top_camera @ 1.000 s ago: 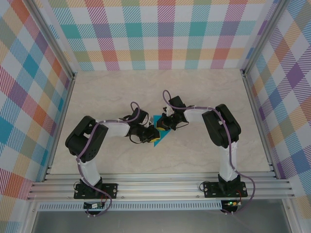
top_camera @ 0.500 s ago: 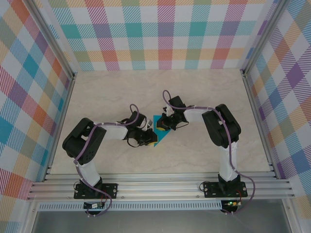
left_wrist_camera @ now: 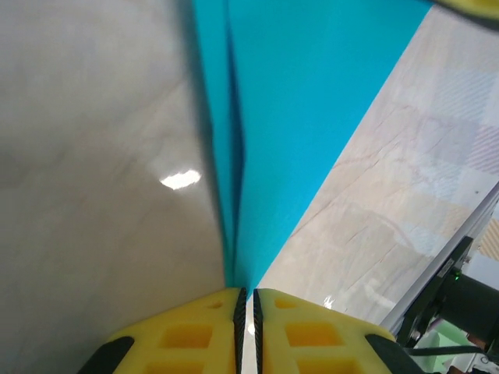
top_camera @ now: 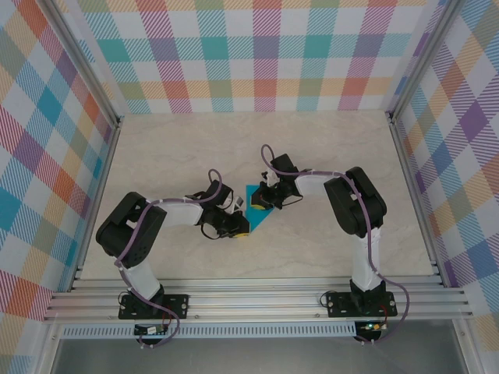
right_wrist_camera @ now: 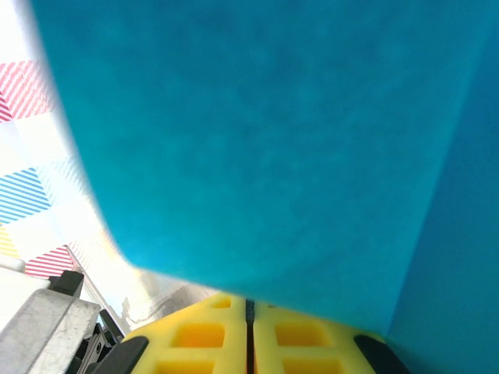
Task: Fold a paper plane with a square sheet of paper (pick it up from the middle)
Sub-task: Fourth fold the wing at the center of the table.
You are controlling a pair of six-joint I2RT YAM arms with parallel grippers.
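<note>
Two arms reach inward from the near edge and meet over the middle of the pale marbled surface (top_camera: pixel 327 156). The square sheet of paper (top_camera: pixel 263 217) lies there between them, folded into a smaller teal shape with a point toward the near side.

1. Left pincer (top_camera: pixel 240 227): positioned at the near-left edge of the sheet. In the left wrist view its yellow pads (left_wrist_camera: pixel 195 335) stand almost together, with only a thin slit between them. A folded edge of the sheet runs straight into that slit, but this pincer is not yet clamped on the sheet. From the pads the teal layers widen away toward the far side, with a dark crease line along the left layer. Bare surface shows on both sides of the paper.

2. Right pincer (top_camera: pixel 258 204): positioned on the far part of the sheet, just beside the left pincer. In the right wrist view its yellow pads (right_wrist_camera: pixel 199 339) are pressed together. A blurred teal panel stands close to the lens and hides the pad tips. Whether paper sits between these pads cannot be told. A vertical crease shows at the right of this panel.

Checked walls (top_camera: pixel 265 54) enclose the surface on the left, right and far sides.
</note>
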